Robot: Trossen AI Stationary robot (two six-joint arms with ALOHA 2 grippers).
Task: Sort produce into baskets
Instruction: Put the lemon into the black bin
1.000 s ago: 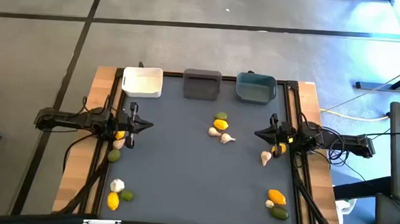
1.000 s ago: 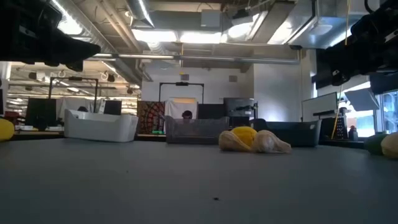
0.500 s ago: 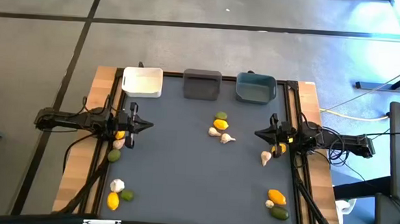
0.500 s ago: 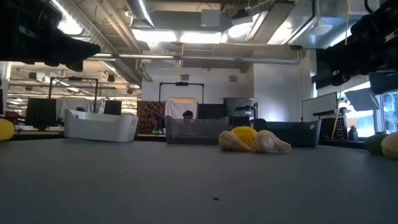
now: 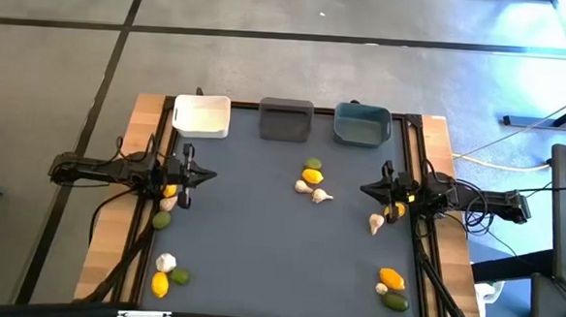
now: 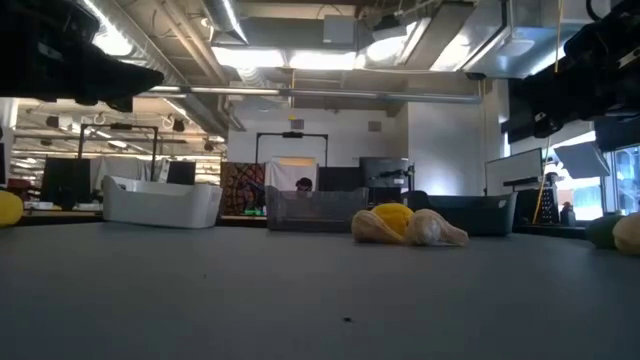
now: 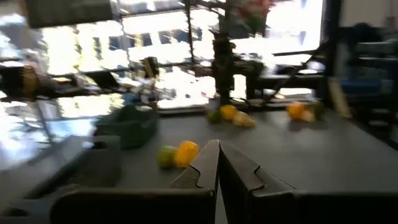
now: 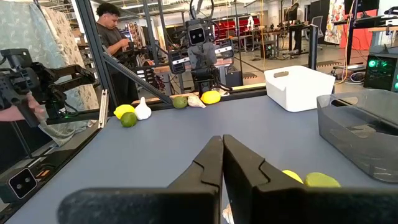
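Dark grey bench carried scattered lemons, limes and garlic bulbs. Left gripper and right gripper hovered at opposite edges, jaws clenched, empty.

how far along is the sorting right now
Nothing looks sorted yet: the white basket, grey basket and teal basket show no produce. Neither the left hand nor the right hand holds anything; both are shut. All the produce, like the middle cluster, remains on the table.

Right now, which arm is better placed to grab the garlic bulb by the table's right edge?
Probably the right. The right gripper, fingers shut, sits close beside that garlic bulb, while the left gripper waits across the table.
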